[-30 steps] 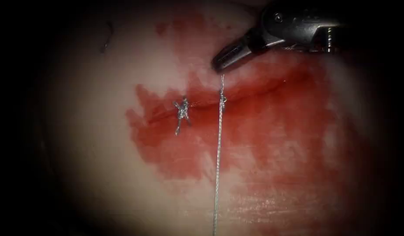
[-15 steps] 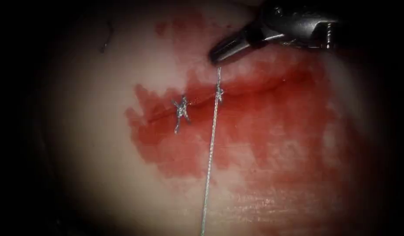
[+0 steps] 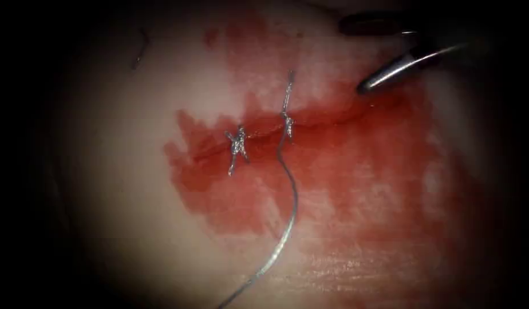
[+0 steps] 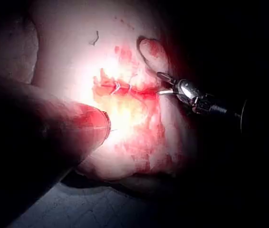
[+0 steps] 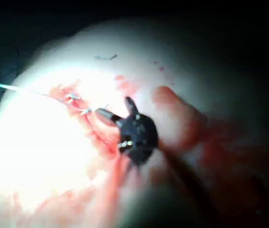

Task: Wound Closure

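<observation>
Two knotted stitches (image 3: 237,143) across the glossy red cut (image 3: 310,121); right tool's (image 3: 379,57) smooth steel fingers apart, empty.

The tissue (image 3: 133,189) is lying pale under red fluid (image 3: 356,189), its cut (image 3: 327,119) running from nine o'clock toward two o'clock. A finished knot (image 3: 237,144) is sitting at the cut's nine-o'clock end. A second knot (image 3: 287,123) is sitting mid-cut (short tail pointing to twelve), its thread (image 3: 287,223) curving slackly toward seven o'clock.
</observation>
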Robot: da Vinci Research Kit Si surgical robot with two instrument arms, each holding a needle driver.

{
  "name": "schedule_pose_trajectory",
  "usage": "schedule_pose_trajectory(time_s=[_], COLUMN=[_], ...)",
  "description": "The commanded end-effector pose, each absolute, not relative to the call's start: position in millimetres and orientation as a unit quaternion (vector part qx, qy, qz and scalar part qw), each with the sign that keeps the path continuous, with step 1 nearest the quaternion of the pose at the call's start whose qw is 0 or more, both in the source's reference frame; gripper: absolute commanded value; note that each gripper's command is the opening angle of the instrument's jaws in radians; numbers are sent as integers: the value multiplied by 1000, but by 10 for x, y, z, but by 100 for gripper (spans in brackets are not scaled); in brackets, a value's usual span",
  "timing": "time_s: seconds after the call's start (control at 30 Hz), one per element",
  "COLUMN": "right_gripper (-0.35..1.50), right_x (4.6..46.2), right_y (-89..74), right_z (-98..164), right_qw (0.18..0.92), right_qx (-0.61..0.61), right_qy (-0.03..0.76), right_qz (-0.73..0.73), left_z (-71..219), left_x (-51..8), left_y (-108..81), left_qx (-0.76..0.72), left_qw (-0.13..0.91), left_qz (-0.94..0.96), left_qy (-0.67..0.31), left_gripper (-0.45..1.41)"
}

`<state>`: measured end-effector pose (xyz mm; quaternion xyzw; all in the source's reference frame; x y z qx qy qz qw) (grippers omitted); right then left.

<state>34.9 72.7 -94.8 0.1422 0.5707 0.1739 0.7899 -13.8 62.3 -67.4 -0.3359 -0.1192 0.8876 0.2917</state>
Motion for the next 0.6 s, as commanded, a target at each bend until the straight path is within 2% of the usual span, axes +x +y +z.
schedule_pose_trajectory(time_s=[0.03,0.2,0.3,0.33,0.37,0.6], right_gripper=[116,105,51,22,-35,-35], right_x=[371,396,397,399,406,452], right_y=[716,716,735,737,737,706], right_z=[-953,-960,-962,-963,-963,-948], right_qw=[787,784,782,783,776,792], right_qx=[144,131,98,95,107,168], right_qy=[576,585,594,593,604,581], right_qz=[170,161,161,161,149,80], left_z=[-669,-670,-665,-664,-663,-663], left_x=[-138,-130,-126,-126,-125,-127], left_y=[636,656,660,660,663,680], left_qx=[-330,-327,-322,-321,-319,-317], left_qw=[288,276,268,266,261,250], left_qz=[892,899,904,905,907,912], left_qy=[-109,-94,-86,-84,-80,-74], left_gripper=[-35,-35,-35,-35,-35,-35])
